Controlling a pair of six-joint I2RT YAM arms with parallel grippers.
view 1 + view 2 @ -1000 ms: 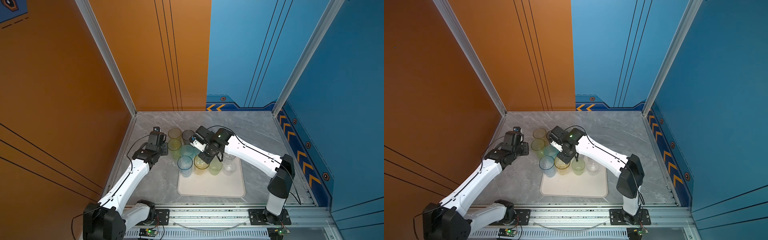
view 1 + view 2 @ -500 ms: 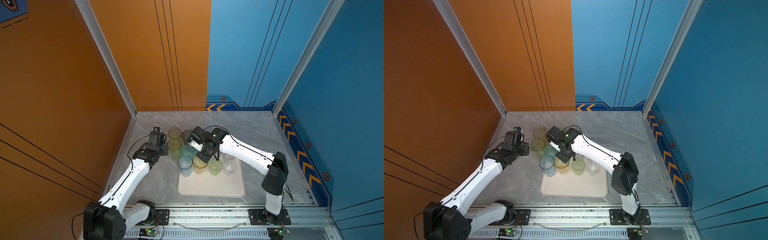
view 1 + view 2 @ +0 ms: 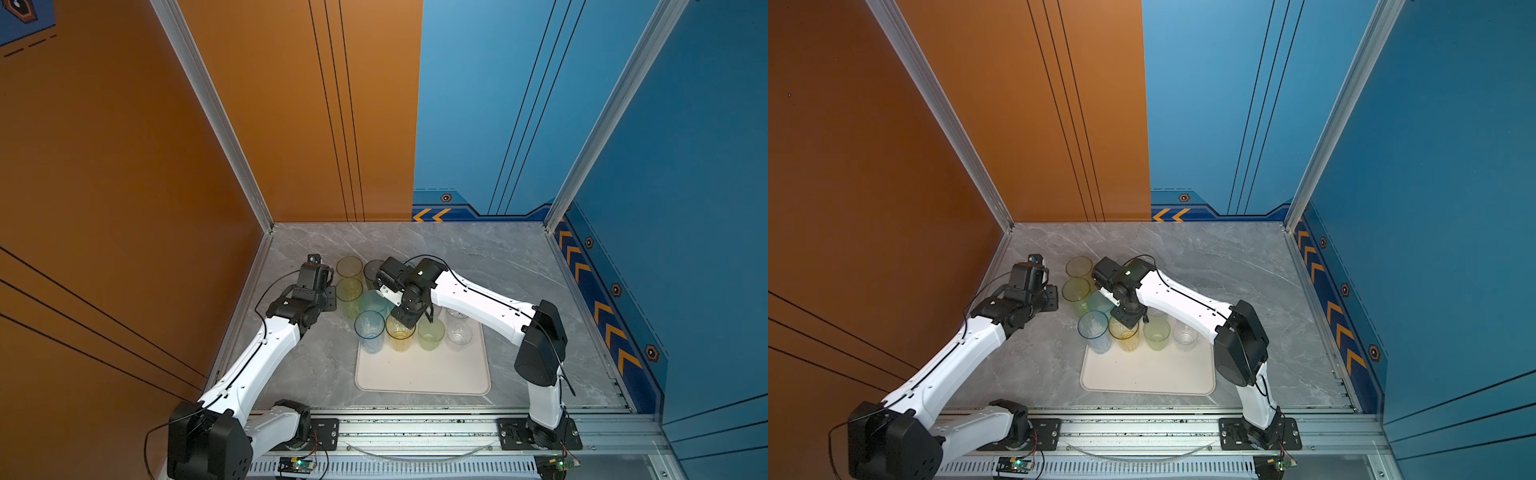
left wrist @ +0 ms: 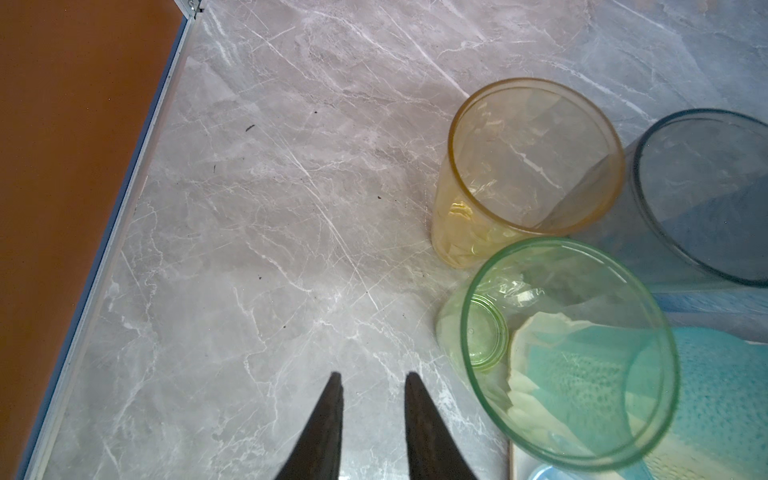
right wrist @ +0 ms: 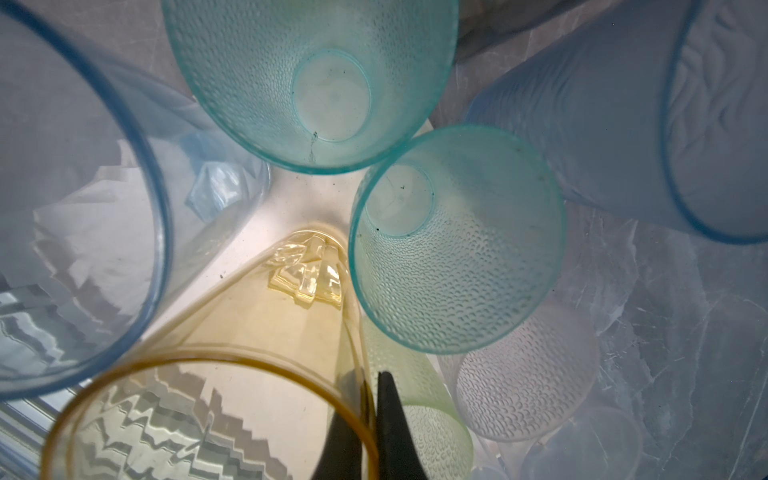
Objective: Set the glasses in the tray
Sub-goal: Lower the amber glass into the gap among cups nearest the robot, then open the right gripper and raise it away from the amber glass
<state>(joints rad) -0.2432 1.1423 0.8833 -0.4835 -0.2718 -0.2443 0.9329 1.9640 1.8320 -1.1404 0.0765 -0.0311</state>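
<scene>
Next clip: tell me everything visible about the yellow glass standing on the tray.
The yellow glass is a tall, translucent amber tumbler, empty, with a faceted textured wall and smooth round rim; it looks like plastic. It is upright on the tray near its far edge, between a blue glass and a pale green glass. The right end effector is shut on its rim, one finger inside and one outside.

In both top views the tray [image 3: 422, 374] lies on the desk [image 3: 498, 266] in the lower middle of the frame. Four glasses [image 3: 431, 334] stand in a row along its upper edge. The right hand [image 3: 409, 322] is over the second glass from the left [image 3: 400, 334]. More glasses crowd above the row, partly under that arm. Up-left of the tray, two stand on the desk, one [image 3: 349, 266] above the other [image 3: 349, 291], with the left hand [image 4: 372, 376] just beside them.
</scene>
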